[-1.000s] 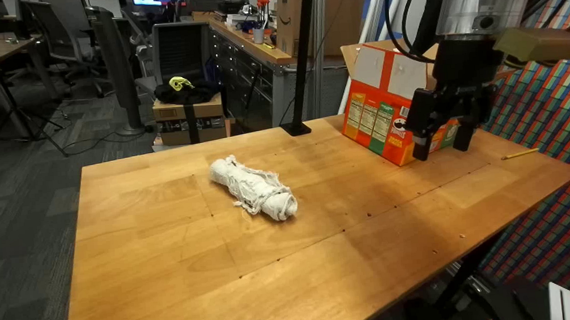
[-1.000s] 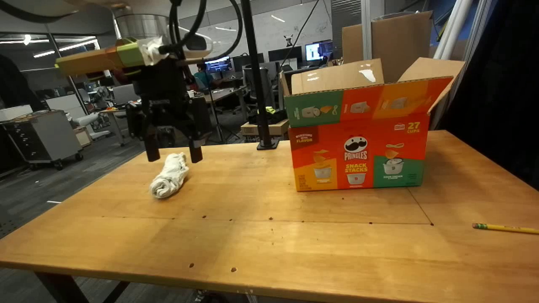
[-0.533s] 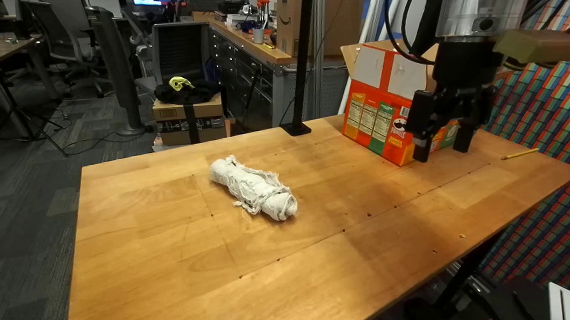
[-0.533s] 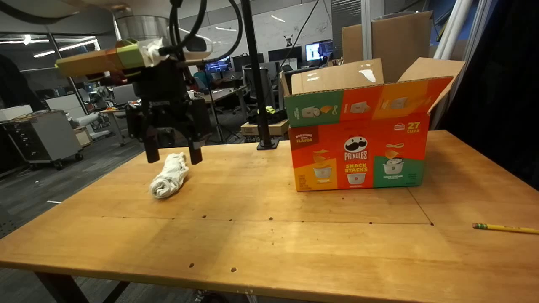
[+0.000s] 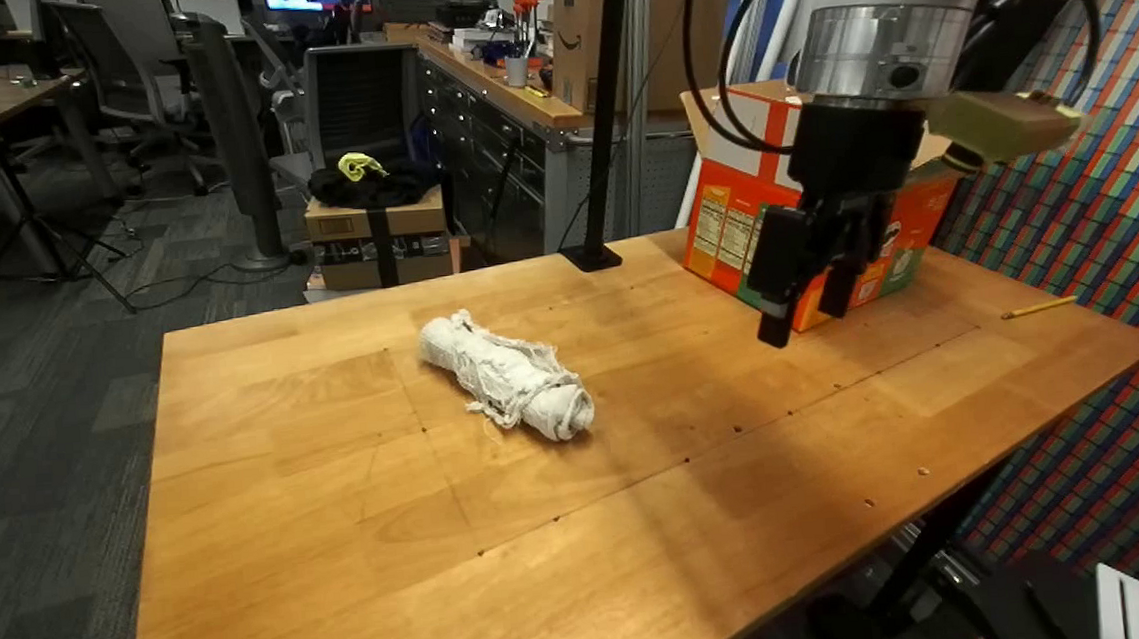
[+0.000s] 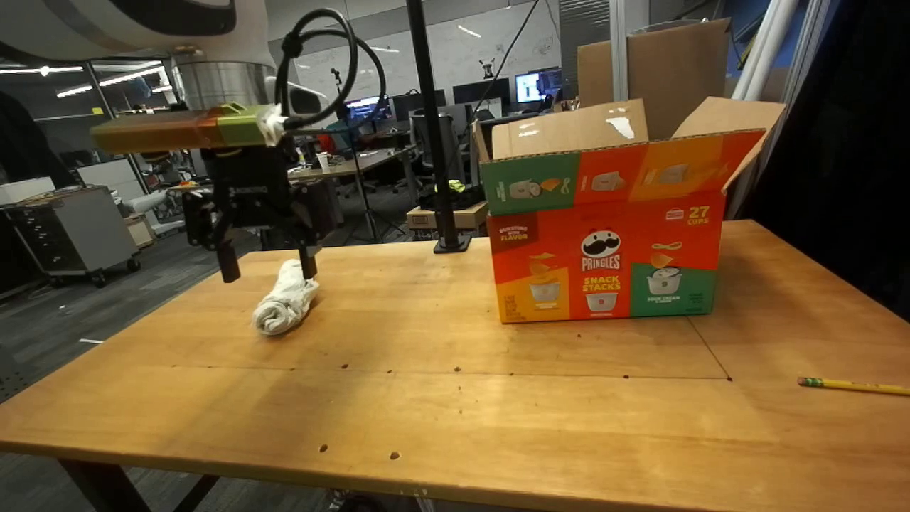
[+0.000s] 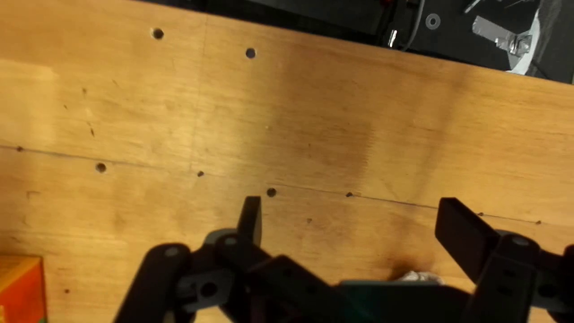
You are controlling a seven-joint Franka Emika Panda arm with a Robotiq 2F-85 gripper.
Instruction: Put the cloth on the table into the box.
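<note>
The tool (image 6: 269,267) hangs above the tabletop (image 6: 455,434), its fingers (image 6: 308,262) spread wide. In an exterior view, the rolled white cloth (image 6: 286,303) lies on the tabletop beyond and below the tool, and an open Pringles Snack Stacks carton (image 6: 604,235) stands well right of the tool; a yellow pencil (image 6: 853,385) lies farther out. In the wrist view, just a scrap of cloth shows past the tool.

Yellow pencil (image 6: 853,385), black pole (image 6: 433,128) in both exterior views; behind, drawer cart (image 6: 75,231), lit monitor (image 6: 530,87).
</note>
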